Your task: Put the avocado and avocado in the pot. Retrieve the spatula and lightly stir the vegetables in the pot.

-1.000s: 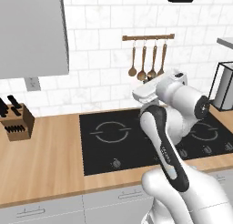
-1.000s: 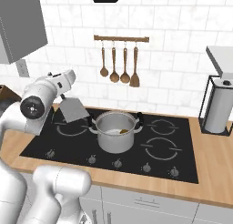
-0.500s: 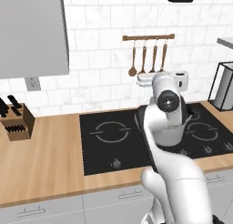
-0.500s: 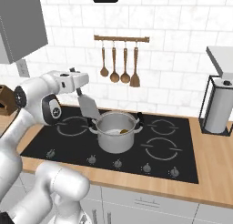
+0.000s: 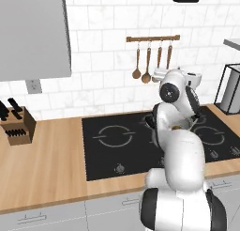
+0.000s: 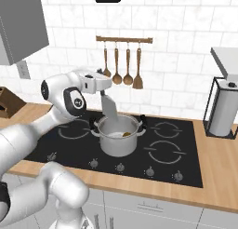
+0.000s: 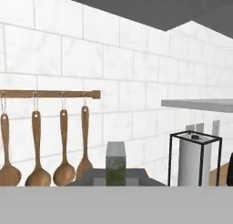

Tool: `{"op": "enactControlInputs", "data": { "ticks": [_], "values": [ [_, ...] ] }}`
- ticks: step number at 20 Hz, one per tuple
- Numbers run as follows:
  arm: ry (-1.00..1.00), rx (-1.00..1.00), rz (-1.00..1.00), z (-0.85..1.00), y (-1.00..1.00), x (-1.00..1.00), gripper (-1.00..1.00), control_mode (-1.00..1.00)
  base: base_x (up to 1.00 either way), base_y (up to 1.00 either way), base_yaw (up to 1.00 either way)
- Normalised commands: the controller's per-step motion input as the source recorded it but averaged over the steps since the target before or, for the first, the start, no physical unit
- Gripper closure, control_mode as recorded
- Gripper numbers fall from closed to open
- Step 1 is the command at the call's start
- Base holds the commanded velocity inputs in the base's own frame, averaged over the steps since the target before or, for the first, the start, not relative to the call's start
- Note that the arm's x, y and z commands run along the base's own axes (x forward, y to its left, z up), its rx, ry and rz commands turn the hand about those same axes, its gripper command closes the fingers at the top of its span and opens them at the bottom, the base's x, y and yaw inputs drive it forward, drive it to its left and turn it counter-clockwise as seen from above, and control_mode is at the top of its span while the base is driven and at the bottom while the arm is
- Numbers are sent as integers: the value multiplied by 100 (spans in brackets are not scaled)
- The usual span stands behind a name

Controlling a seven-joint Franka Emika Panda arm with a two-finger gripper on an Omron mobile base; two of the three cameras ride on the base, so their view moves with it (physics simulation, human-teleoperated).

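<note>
Claw (image 6: 106, 94) clenched on the spatula (image 6: 110, 111), blade hanging over the pot (image 6: 118, 137) on the hob. It looks light, stiff, probably slippery metal; grip belongs at the handle.

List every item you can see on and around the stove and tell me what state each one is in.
Silvery steel cooking pot: upright on the black hob, lid off, dark olive-brown lump inside.
Small grey metal spatula: held, blade hanging into the pot's mouth.
Claw: shut on the spatula.
Brown wooden spoons: hanging on the wall rail.
</note>
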Motion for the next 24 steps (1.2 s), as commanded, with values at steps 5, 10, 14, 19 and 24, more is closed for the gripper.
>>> {"op": "enactControlInputs", "data": {
  "ticks": [5, 10, 14, 19, 24],
  "values": [
    [0, 5, -13, -36, -54, 41, 100, -100, 0, 0, 0],
    [0, 8, -9, -33, -24, 27, 100, -100, 0, 0, 0],
    [1, 8, -6, -34, 0, 39, 100, -100, 0, 0, 0],
    [5, 5, -7, -43, -2, 33, 100, -100, 0, 0, 0],
    [5, 3, -5, -45, 0, 12, 100, -100, 0, 0, 0]
  ]
}}
